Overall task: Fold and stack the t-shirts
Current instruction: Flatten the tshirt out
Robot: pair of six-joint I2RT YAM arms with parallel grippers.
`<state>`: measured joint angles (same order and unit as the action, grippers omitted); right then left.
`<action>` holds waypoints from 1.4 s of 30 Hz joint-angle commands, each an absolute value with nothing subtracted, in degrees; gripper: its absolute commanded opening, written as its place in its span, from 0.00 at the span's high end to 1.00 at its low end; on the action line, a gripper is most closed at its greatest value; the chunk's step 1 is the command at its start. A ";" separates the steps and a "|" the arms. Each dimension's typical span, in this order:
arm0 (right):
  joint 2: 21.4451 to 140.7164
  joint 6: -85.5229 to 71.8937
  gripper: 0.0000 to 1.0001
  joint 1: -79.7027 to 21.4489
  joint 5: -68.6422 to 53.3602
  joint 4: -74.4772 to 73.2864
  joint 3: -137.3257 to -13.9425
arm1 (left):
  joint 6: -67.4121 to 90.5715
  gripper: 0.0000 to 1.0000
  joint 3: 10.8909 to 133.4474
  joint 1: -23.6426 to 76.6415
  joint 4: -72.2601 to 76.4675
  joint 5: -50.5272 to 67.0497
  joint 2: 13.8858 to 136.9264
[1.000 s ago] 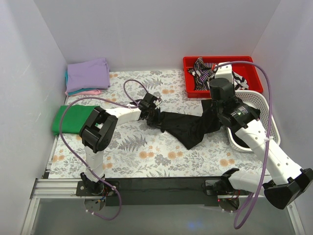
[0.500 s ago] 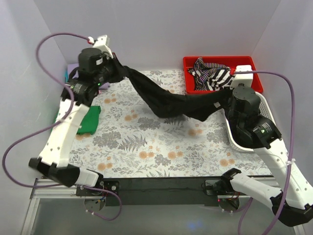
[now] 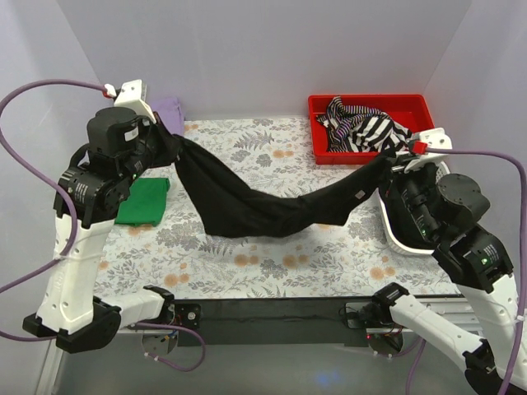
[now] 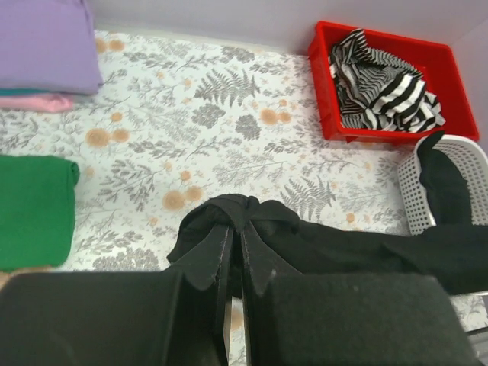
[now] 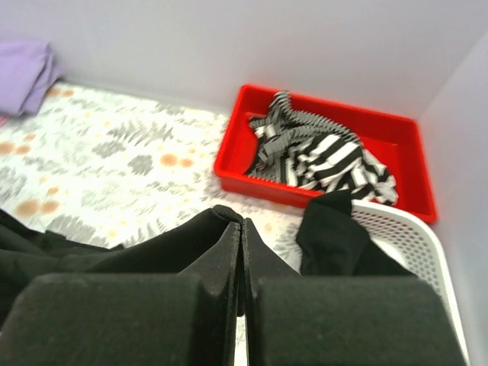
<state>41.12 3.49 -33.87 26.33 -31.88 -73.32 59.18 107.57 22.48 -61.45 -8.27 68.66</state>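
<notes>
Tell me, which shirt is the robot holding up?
The black shirt: the left gripper and right gripper pinch its ends, so it hangs between them. The green shirt and lavender shirt lie folded.

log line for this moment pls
left fingers: shut on black t-shirt | right fingers: shut on its other end | shirt: strung between them, middle sagging | green t-shirt: folded, left side
</notes>
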 commanded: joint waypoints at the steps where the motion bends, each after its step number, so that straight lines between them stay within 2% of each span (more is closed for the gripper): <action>1: 42.97 2.46 0.99 -33.84 18.20 -34.45 -72.35 | 59.50 1.00 102.76 22.41 -65.05 -10.47 66.80; 6: 44.38 2.37 0.99 -33.84 18.19 -32.96 -68.47 | 61.69 1.00 81.28 22.41 -51.38 -0.99 68.81; 9: 46.14 2.81 0.99 -33.84 19.16 -31.04 -66.71 | 63.10 1.00 73.86 22.41 -43.37 1.83 74.25; 14: 51.23 4.22 0.99 -33.75 19.77 -28.04 -63.90 | 62.93 1.00 75.14 22.15 -37.98 0.97 90.04; 15: 52.89 4.31 0.99 -33.75 20.12 -27.25 -63.29 | 63.10 0.95 76.19 21.97 -38.06 0.62 92.00; 17: 54.05 4.83 0.99 -33.84 21.27 -26.11 -62.58 | 62.67 0.26 78.83 21.97 -37.62 -1.14 97.00; 18: 54.84 4.92 0.99 -33.84 21.79 -25.41 -61.88 | 62.67 0.06 80.14 21.97 -38.75 -0.97 98.51; 22: 56.86 5.19 0.99 -33.75 23.20 -23.64 -62.58 | 60.82 0.05 80.42 22.06 -40.34 5.69 96.25; 30: 58.79 5.01 0.99 -33.75 24.61 -21.45 -62.23 | 61.08 0.05 69.82 24.07 -47.89 19.94 79.20; 36: 59.77 4.40 0.99 -33.75 22.95 -21.36 -62.84 | 68.72 0.05 57.43 34.08 -48.61 19.17 72.96; 42: 57.22 3.08 0.99 -33.75 21.27 -21.09 -62.14 | 84.71 0.04 48.09 38.40 -44.66 10.12 64.79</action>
<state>59.59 4.23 -33.87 22.20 -24.80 -61.49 74.46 50.17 37.10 -46.22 14.98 70.87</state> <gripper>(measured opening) 0.020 0.954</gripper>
